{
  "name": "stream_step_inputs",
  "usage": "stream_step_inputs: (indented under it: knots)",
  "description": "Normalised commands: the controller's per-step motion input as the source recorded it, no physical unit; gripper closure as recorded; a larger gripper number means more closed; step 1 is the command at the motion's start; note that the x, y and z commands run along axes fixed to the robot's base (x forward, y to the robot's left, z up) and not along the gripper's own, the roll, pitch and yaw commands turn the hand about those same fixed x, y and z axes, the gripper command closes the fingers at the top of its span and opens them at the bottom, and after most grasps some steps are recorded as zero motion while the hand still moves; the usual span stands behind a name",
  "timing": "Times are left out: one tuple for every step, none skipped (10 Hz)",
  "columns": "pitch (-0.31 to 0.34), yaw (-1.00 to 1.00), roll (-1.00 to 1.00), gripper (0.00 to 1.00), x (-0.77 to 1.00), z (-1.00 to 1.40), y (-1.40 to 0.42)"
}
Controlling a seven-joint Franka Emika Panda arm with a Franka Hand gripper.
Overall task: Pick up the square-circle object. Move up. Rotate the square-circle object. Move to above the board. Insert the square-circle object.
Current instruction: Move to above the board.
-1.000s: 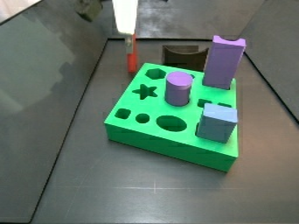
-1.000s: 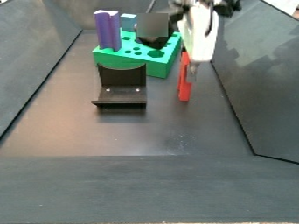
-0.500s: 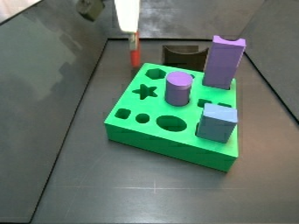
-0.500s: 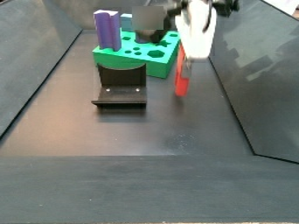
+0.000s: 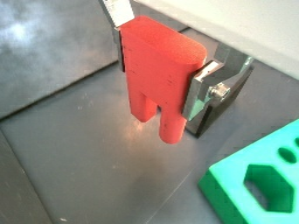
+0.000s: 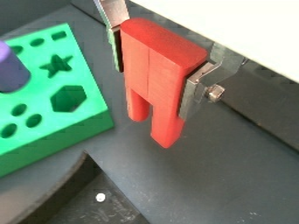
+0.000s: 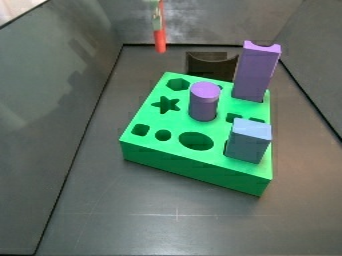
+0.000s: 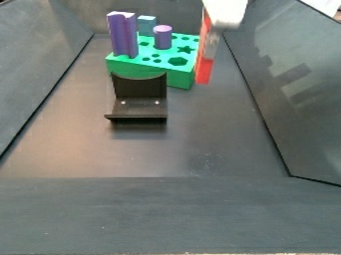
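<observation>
My gripper is shut on the square-circle object, a slim red block with two legs hanging below the fingers; both wrist views show it. In both side views it hangs upright in the air, high above the floor beside the board. The gripper body is mostly cut off at the frame top. The board is a bright green block with star, oval and circle holes, also in a side view and in both wrist views.
A tall purple notched block, a purple cylinder and a blue-grey block stand in the board. The dark fixture stands on the floor in front of the board; it shows behind it in a side view. Dark walls enclose the floor.
The gripper has risen with the red block, lifting it from floor level beside the board to high in the air. Nothing else moved.
</observation>
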Motion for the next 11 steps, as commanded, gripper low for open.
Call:
stream_step_inputs:
  knots:
    - [0.089, -0.06, -0.07, 1.00, 0.10, 1.00, 0.05]
    - [0.090, -0.06, -0.06, 1.00, 0.10, 1.00, 0.05]
    - [0.092, -0.06, -0.04, 1.00, 0.09, 1.00, 0.06]
    - [0.096, -0.06, -0.03, 1.00, 0.07, 1.00, 0.06]
    - [0.097, -0.05, -0.02, 1.00, 0.05, 0.85, 0.05]
    - [0.095, -0.05, -0.01, 1.00, 0.04, 0.69, 0.04]
    - [0.092, -0.04, -0.01, 1.00, 0.02, 0.47, 0.03]
    - [0.092, -0.04, 0.00, 1.00, 0.02, 0.36, 0.03]
    - [0.094, 1.00, 0.02, 1.00, 0.10, 0.28, -1.00]
    - [0.093, 1.00, 0.02, 1.00, 0.10, 0.25, -1.00]
    - [0.100, 1.00, 0.02, 1.00, 0.10, 0.27, -1.00]
